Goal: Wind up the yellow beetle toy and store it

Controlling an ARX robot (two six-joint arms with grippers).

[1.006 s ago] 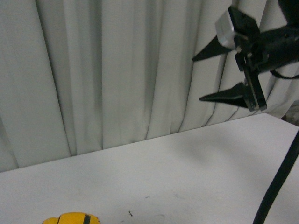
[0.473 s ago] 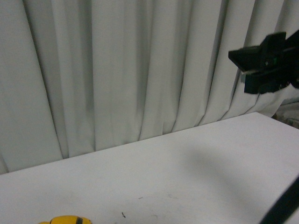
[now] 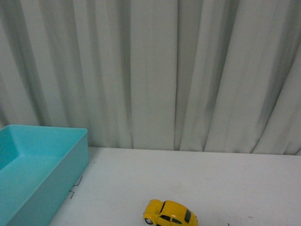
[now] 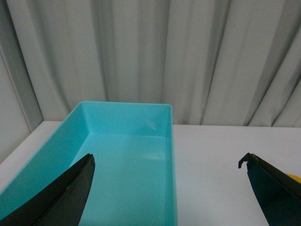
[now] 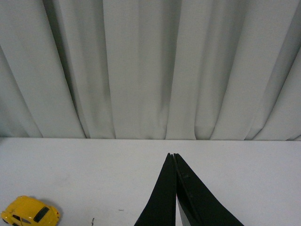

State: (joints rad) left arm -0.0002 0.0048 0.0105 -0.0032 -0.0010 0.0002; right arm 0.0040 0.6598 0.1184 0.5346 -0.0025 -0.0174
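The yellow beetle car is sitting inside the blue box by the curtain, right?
Not quite. The yellow beetle toy is not inside the blue box. It stands on the white table, apart from the box and to its right, as the front view shows. The box does sit by the curtain.

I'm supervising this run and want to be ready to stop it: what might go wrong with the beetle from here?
The yellow beetle toy stands on its wheels on the smooth table, so a nudge may roll it away. The right tool is shut and, unless opened, would push it rather than grip it.
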